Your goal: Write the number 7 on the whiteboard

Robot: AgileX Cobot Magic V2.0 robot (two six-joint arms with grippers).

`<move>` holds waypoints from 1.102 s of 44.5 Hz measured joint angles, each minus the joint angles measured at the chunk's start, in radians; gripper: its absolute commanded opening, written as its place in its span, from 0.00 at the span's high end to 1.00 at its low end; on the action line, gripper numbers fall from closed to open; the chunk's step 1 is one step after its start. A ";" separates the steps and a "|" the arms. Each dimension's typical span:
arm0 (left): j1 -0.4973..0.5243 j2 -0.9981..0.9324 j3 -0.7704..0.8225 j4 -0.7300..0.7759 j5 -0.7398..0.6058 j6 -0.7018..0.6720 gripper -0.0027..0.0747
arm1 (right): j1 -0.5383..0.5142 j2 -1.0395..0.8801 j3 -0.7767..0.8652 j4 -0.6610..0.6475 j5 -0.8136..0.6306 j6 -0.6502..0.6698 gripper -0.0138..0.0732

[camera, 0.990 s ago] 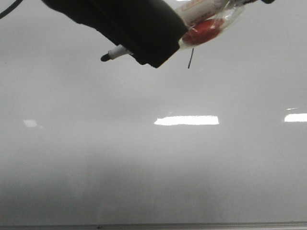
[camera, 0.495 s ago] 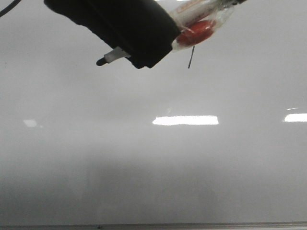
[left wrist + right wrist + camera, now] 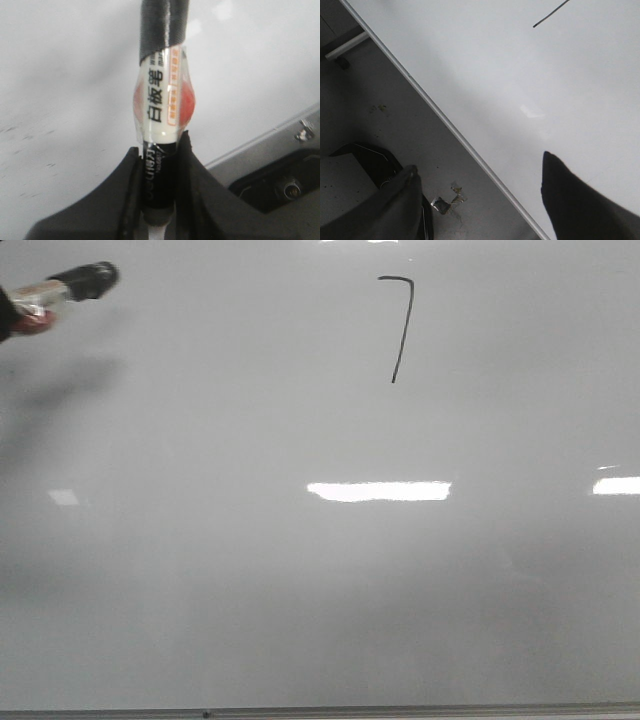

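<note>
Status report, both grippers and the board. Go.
Left gripper shut on marker, off at the board's left side. Right gripper open, empty. Number 7 drawn on whiteboard. Nothing covering it.

I see the whiteboard (image 3: 300,570) as glossy and smooth, throwing back bright reflections, with a thin metal edge strip. Clamped in my left end effector (image 3: 159,165), the marker (image 3: 161,115) looks like shiny plastic under clear glossy tape; the matt black fingers (image 3: 120,200) beside it seem plastic.
</note>
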 measured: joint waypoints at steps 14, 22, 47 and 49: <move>0.298 -0.036 0.235 -0.154 -0.486 -0.026 0.92 | 0.000 0.000 0.000 0.000 0.000 0.002 0.23; 0.318 0.035 0.295 -0.208 -0.660 -0.027 0.92 | 0.000 0.000 0.000 0.000 0.000 0.002 0.23; 0.318 0.120 0.297 -0.218 -0.783 -0.028 0.44 | 0.000 0.000 0.000 -0.004 0.000 0.007 0.23; 0.318 0.115 0.297 -0.218 -0.771 -0.028 0.44 | -0.002 0.000 0.000 -0.010 0.000 0.027 0.23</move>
